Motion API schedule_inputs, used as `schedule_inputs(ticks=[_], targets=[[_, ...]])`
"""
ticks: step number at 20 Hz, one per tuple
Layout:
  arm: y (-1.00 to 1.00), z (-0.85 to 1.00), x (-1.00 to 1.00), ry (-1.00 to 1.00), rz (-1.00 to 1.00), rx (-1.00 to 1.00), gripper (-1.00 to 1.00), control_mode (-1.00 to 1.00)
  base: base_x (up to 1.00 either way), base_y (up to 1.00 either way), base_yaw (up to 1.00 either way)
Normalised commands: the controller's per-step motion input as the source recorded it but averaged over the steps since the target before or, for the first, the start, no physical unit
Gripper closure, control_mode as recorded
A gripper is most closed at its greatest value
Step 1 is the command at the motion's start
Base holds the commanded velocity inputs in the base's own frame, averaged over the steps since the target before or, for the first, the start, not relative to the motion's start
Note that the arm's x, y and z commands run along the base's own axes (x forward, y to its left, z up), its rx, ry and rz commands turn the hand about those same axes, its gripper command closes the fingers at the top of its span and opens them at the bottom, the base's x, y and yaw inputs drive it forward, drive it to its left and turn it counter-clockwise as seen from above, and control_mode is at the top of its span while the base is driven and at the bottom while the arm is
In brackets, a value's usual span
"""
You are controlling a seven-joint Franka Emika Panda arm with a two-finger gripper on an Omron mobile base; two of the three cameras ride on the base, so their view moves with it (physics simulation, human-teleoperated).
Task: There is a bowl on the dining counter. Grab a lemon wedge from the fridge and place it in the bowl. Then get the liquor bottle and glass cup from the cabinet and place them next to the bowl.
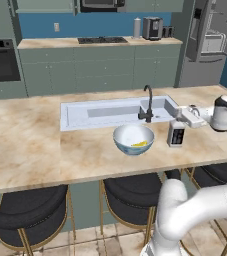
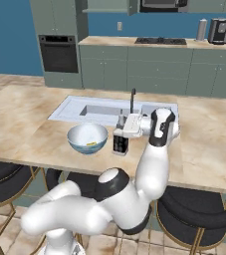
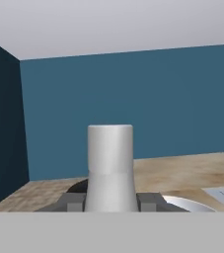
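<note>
The pale bowl point(image 1: 133, 138) point(image 2: 87, 138) stands on the dining counter point(image 1: 25, 145) point(image 2: 209, 149) in front of the sink. A yellow lemon wedge point(image 1: 140, 144) point(image 2: 91, 144) lies inside it. Just right of the bowl the dark liquor bottle point(image 1: 176, 134) point(image 2: 120, 143) stands upright, at or just above the worktop. My gripper point(image 1: 179, 119) point(image 2: 121, 124) point(image 3: 110, 201) reaches in level from the right and is shut on the bottle's pale neck point(image 3: 110, 168), with a finger point(image 3: 73, 201) pressed to each side. The glass cup is out of view.
A white inset sink point(image 1: 100, 112) with a black faucet point(image 1: 148, 102) lies right behind the bowl and bottle. The fridge point(image 1: 215, 35) stands at the back right with its doors open. Black stools point(image 1: 27, 210) line the counter's near edge.
</note>
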Motion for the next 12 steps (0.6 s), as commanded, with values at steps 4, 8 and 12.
schedule_inputs(ticks=[4, 8, 12], targets=[[0.04, -0.18, 0.33, 0.00, 0.03, 0.00, 1.00, -1.00, 0.00, 0.00, 0.00], [0.00, -0.21, 0.23, 0.00, 0.05, 0.00, 1.00, -1.00, 0.00, 0.00, 0.00], [0.00, -0.22, 0.21, 0.00, 0.05, 0.00, 1.00, -1.00, 0.00, 0.00, 0.00]])
